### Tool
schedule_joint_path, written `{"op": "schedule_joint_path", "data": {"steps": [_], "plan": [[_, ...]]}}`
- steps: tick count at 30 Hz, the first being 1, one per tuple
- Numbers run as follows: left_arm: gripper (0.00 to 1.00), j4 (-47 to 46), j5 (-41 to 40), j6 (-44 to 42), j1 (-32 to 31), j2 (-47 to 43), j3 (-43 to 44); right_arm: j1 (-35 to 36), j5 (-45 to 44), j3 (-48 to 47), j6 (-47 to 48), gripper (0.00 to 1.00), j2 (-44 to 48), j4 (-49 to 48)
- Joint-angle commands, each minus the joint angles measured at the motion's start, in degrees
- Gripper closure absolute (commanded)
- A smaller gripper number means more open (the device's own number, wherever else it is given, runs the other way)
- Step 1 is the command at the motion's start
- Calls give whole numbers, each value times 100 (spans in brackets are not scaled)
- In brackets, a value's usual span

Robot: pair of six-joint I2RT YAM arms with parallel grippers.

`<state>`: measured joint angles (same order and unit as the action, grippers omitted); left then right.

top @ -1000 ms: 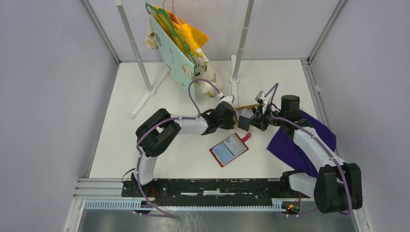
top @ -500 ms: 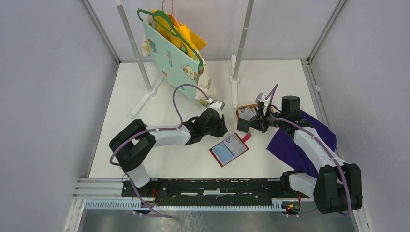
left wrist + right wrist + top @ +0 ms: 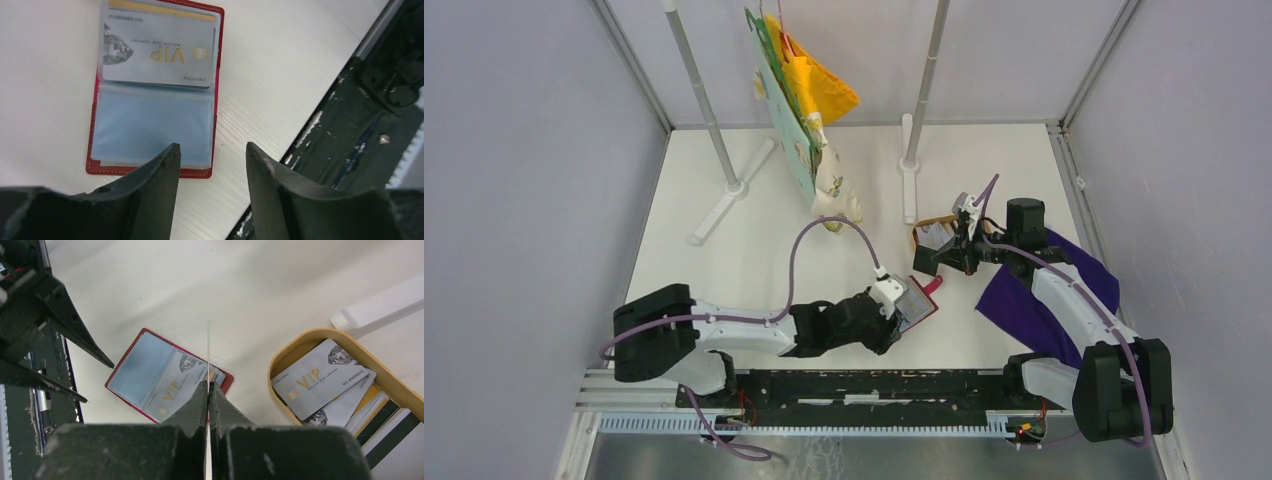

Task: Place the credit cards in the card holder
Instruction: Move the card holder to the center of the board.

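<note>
Holder (image 3: 150, 125) lies open by the desk's near edge, a VIP card (image 3: 160, 50) tucked inside; left pincer (image 3: 212, 150) hangs over it, partly open, empty; right pincer (image 3: 208, 386) is clamped on a second card (image 3: 208, 350), edge-on, near the tray (image 3: 300, 337)

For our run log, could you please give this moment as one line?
left end effector: open at card holder | right end effector: shut on credit card
</note>
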<state>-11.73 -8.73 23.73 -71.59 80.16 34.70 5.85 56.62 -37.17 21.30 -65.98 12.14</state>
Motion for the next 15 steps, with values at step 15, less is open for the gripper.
{"op": "schedule_joint_path", "data": {"steps": [15], "plan": [[39,1145,-2779,-1327,-967,2023,1532,-15,182,-139,4,100,-23,-151]]}}
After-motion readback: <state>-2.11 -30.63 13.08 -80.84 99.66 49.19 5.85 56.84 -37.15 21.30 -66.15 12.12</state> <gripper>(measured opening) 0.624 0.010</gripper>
